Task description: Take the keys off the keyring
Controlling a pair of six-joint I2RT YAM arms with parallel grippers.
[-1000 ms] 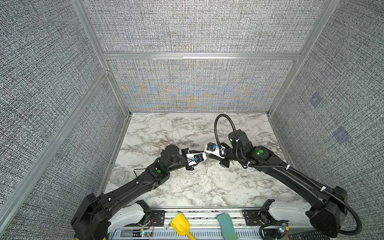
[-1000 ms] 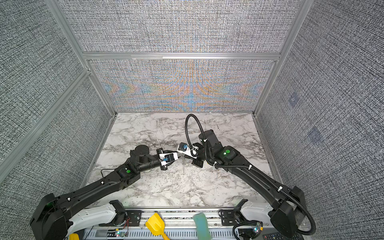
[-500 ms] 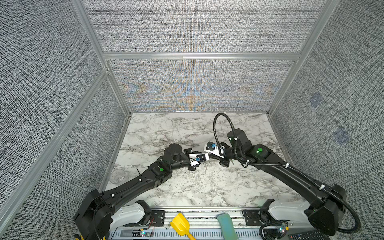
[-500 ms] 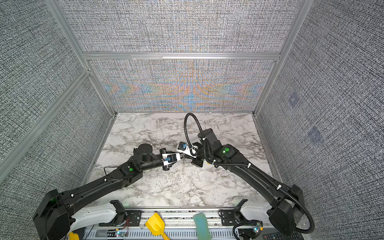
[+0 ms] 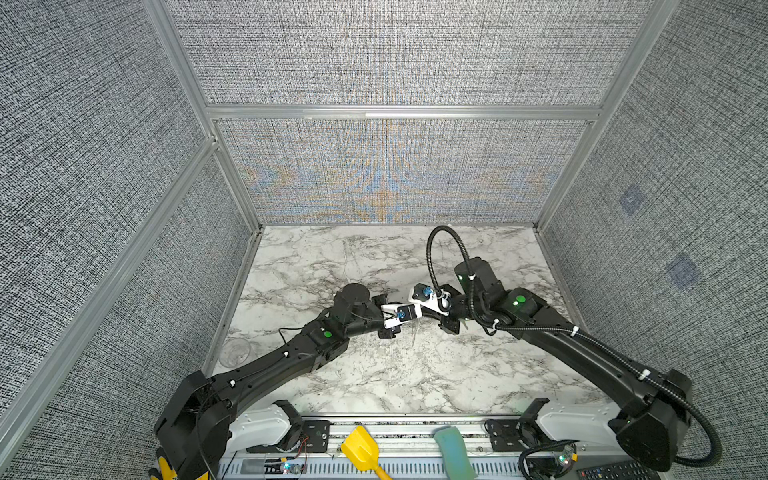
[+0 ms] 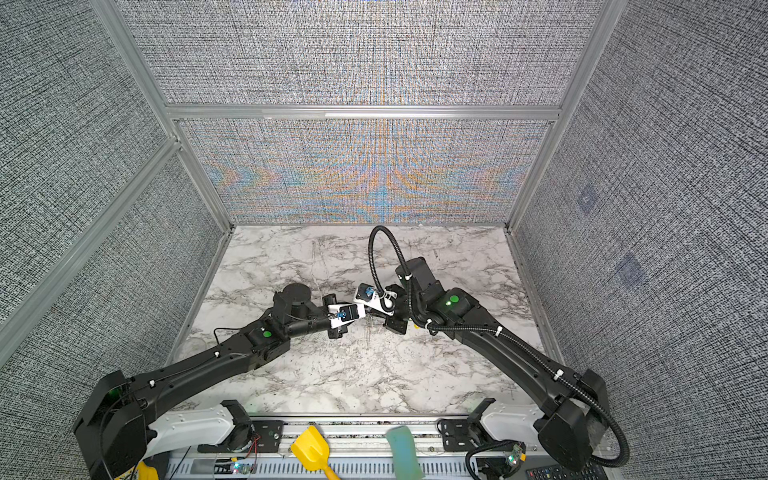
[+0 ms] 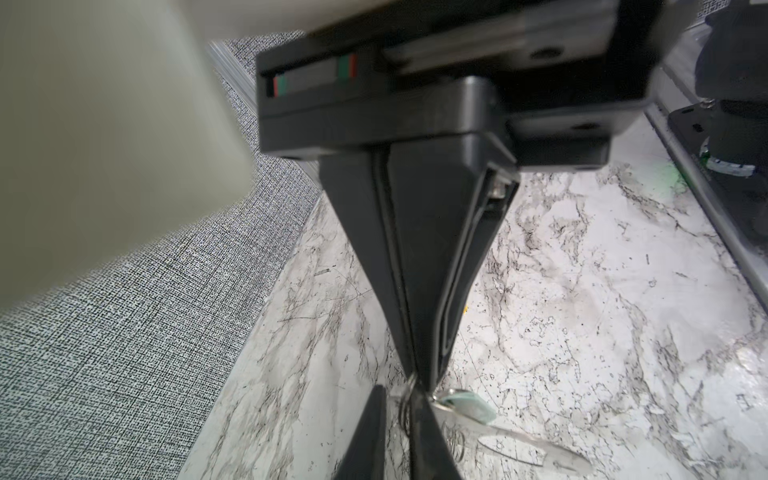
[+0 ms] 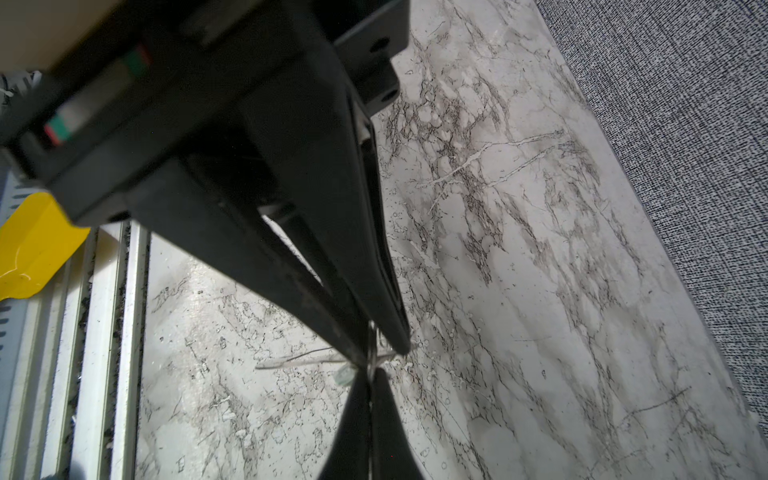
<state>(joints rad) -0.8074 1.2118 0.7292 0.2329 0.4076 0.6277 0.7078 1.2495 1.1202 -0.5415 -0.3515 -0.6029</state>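
Both grippers meet tip to tip low over the marble, under their wrist cameras in both top views. In the left wrist view my left gripper (image 7: 399, 401) has its jaws a narrow gap apart, with a thin wire ring (image 7: 404, 409) in that gap. My right gripper (image 7: 419, 376) comes down from above, shut on wire beside the pale teal tag of one of the keys (image 7: 467, 405). The grey keyring (image 7: 540, 455) with its oval cut-out hangs off beside it. In the right wrist view my right gripper (image 8: 370, 380) is shut, and the keyring (image 8: 299, 360) shows edge-on. A yellow speck (image 6: 416, 326) lies by the right wrist.
A yellow scoop (image 5: 362, 451) and a teal block (image 5: 453, 455) lie on the front rail. A clear round dish (image 5: 235, 351) sits on the marble by the left wall. Grey fabric walls enclose three sides.
My left arm has edged right toward the right gripper and its jaws have narrowed round the wire ring. The right gripper has stayed shut and shifted only slightly.
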